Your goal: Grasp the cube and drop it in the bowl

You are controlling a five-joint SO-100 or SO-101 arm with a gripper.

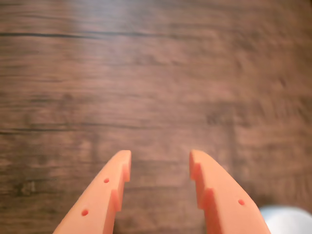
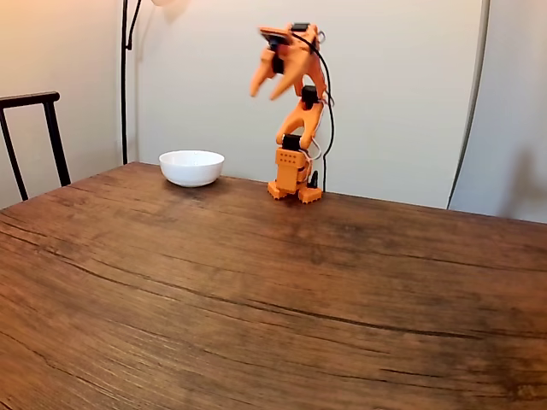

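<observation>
Overhead of the bench, the orange arm point(image 2: 295, 128) stands folded high on its base at the far edge, with the claw point(image 2: 270, 88) raised well above the wood and tilted toward the left of the fixed view. The claw is partly open and holds nothing: in the wrist view its two orange fingers point(image 1: 105, 192) enter from the lower edge with bare wood grain showing between them. The bowl point(image 2: 191, 167), white and shallow, rests on the bench point(image 2: 273, 290) just left of the arm's base in the fixed view, apart from it; a pale blurred patch at the lower right corner of the wrist view point(image 1: 287, 220) is probably its rim (too soft to be sure). The cube cannot be made out in either view, so its place cannot be told from these pictures. A dark chair point(image 2: 34, 137) and a lamp pole point(image 2: 125, 81) stand at the left against the wall.

Step in hand, as judged: the search or approach before any grasp, with nothing yet carried and the bowl's inside hidden by its wall. The next move calls for locating the cube, lowering the claw over it so a finger passes each side, then closing.
</observation>
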